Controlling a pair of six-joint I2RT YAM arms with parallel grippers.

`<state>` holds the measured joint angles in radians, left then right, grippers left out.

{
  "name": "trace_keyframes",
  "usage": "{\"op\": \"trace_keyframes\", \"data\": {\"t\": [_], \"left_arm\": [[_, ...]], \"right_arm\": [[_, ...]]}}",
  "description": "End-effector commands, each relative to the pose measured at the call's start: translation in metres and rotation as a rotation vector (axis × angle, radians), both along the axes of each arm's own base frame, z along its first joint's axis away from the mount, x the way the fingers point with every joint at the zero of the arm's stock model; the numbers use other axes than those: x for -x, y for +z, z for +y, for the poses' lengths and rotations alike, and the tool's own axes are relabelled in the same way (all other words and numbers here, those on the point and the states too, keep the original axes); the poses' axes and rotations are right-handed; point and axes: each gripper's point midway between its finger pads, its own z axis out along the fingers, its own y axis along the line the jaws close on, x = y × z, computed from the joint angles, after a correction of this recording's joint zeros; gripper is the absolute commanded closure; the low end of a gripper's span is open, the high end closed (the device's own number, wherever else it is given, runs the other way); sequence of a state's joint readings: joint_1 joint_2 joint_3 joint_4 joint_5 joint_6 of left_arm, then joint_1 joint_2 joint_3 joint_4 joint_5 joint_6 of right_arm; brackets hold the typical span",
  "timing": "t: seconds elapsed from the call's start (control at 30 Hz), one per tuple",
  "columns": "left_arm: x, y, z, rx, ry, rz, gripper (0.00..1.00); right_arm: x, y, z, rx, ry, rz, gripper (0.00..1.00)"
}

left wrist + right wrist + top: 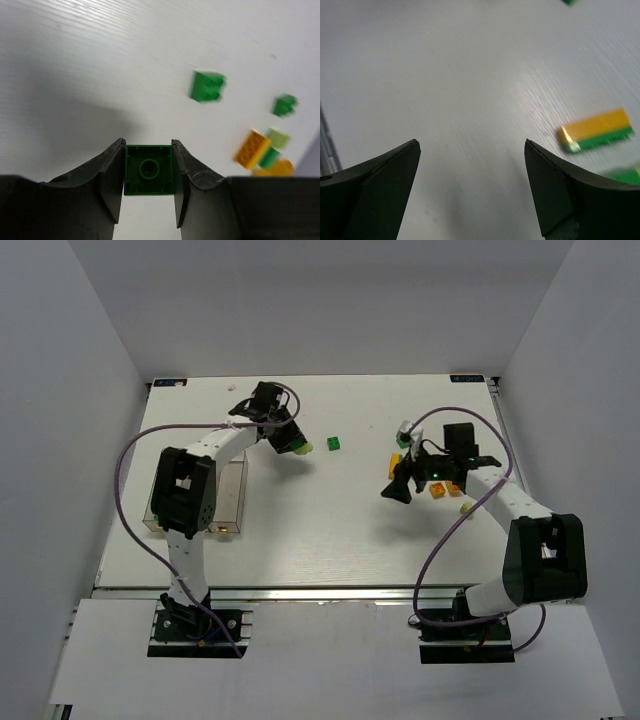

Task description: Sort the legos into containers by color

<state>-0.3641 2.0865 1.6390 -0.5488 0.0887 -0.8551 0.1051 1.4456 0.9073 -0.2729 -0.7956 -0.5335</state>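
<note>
Up around 11 o'clock on the table (300, 550), the left gripper (296, 446) is pinching a dark green brick (149, 170) right at its fingertips. The containers (238, 510) are sitting at 8 o'clock. The right gripper (470, 145) is hanging wide open at 3 o'clock. I'm worrying that the brick might be twisting loose mid-swing, since that grip looks shallow.

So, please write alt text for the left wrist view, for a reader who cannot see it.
The left gripper holds a dark green brick, hollow underside toward the camera. Blurred loose bricks, green and orange, lie on the white table beyond.
</note>
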Motion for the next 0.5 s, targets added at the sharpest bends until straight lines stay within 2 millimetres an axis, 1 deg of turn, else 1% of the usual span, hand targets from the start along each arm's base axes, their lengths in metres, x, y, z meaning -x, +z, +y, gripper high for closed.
{"op": "trace_keyframes", "data": {"t": [0.0,0.03,0.07,0.1,0.13,0.17,0.2,0.23,0.27,0.3,0.33,0.37,0.4,0.43,0.47], "left_arm": [[0.005,0.084,-0.036,0.226,-0.119,-0.207,0.94],[0.010,0.090,-0.040,0.260,-0.129,-0.216,0.95],[0.020,0.098,-0.046,0.315,-0.161,-0.240,0.95],[0.025,0.105,-0.052,0.358,-0.160,-0.243,0.95],[0.031,0.108,-0.055,0.380,-0.168,-0.249,0.96],[0.039,0.115,-0.058,0.417,-0.172,-0.258,0.96],[0.045,0.117,-0.062,0.433,-0.179,-0.259,0.96],[0.050,0.118,-0.065,0.445,-0.181,-0.256,0.96],[0.056,0.115,-0.068,0.472,-0.174,-0.245,0.96],[0.060,0.123,-0.069,0.492,-0.171,-0.259,0.96],[0.063,0.124,-0.069,0.505,-0.166,-0.260,0.96],[0.066,0.123,-0.070,0.531,-0.151,-0.263,0.96],[0.069,0.130,-0.069,0.545,-0.144,-0.280,0.96],[0.069,0.133,-0.069,0.557,-0.140,-0.293,0.96],[0.071,0.134,-0.069,0.566,-0.133,-0.291,0.96]], "right_arm": [[0.024,0.038,0.046,-0.127,0.199,-0.087,0.11],[0.027,0.043,0.055,-0.143,0.219,-0.100,0.11],[0.031,0.049,0.070,-0.163,0.260,-0.113,0.11],[0.031,0.059,0.079,-0.182,0.274,-0.103,0.11],[0.029,0.056,0.085,-0.183,0.277,-0.061,0.11],[0.030,0.059,0.095,-0.193,0.284,-0.033,0.11],[0.024,0.065,0.103,-0.225,0.247,0.013,0.11],[0.012,0.067,0.108,-0.225,0.204,0.021,0.13],[0.009,0.072,0.117,-0.235,0.183,0.031,0.16],[-0.008,0.082,0.124,-0.255,0.096,0.036,0.17],[-0.009,0.086,0.135,-0.259,0.076,0.040,0.20],[-0.016,0.091,0.140,-0.264,0.023,0.050,0.21],[-0.021,0.088,0.146,-0.262,-0.044,0.103,0.23],[-0.029,0.096,0.153,-0.251,-0.091,0.086,0.24],[-0.031,0.097,0.157,-0.248,-0.112,0.099,0.24]]}}
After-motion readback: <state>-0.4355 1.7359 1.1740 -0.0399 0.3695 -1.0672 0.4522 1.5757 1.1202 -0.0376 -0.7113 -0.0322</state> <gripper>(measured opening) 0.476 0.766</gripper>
